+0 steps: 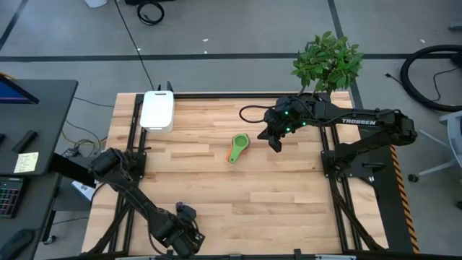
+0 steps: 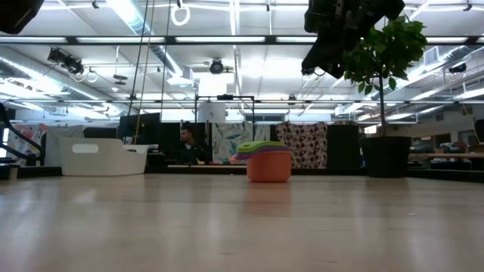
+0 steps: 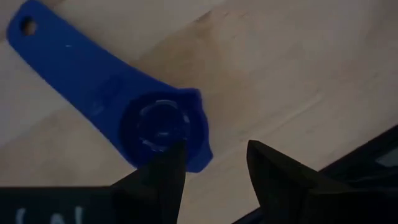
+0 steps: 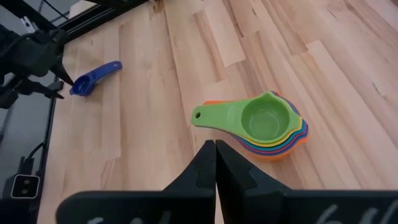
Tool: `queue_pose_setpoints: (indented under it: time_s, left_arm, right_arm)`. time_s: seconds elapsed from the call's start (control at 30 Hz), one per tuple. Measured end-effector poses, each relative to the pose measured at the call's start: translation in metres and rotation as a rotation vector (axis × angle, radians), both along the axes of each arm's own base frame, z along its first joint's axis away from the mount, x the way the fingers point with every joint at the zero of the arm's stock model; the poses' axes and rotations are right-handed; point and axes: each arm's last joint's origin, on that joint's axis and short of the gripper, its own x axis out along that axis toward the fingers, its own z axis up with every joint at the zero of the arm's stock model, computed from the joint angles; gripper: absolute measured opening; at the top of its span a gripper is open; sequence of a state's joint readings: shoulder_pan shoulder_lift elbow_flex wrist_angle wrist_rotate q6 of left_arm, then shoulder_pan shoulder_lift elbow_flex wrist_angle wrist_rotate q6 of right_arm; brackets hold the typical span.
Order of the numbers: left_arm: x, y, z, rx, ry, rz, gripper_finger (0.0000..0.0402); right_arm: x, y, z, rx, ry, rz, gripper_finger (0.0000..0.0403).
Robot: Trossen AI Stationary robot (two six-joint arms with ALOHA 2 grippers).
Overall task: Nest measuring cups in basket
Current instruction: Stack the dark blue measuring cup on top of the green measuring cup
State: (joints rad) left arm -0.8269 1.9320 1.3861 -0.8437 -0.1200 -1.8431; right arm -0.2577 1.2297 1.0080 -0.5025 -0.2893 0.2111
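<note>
We see a green plastic scoop (image 4: 264,121) atop a nested stack showing yellow, blue, red and orange rims, a dark blue plastic scoop (image 3: 124,102) lying apart on the pale striped wooden bench (image 1: 289,195), a white rectangular plastic basket (image 1: 157,110), and a green-leaved plant (image 1: 327,61).

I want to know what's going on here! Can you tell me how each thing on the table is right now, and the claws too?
Stack of measuring cups: nested, upright on the table, green one on top.
Dark blue cup: alone, bowl face up, near the table's edge.
Basket: at the table's far edge; contents not visible.
Left claw: open, right beside the dark blue cup.
Right claw: shut, empty, above the table near the stack.
</note>
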Motion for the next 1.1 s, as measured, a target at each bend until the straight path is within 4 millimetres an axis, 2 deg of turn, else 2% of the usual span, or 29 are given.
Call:
queue_pose_setpoints:
  time_s: [0.27,0.63,1.1]
  left_arm:
    - [0.000,0.000,-0.002,0.018,-0.008,0.004,0.0174]
    - [0.006,-0.007,-0.027,-0.020,0.078,-0.010,0.0174]
    - [0.016,-0.009,-0.026,-0.043,-0.023,-0.040,0.0174]
  right_arm:
    - [0.000,0.000,0.000,-0.003,0.000,0.003,0.0004]
    - [0.000,0.000,0.000,-0.011,-0.005,0.008,0.0004]
    - [0.000,0.000,0.000,-0.010,-0.005,0.008,0.0004]
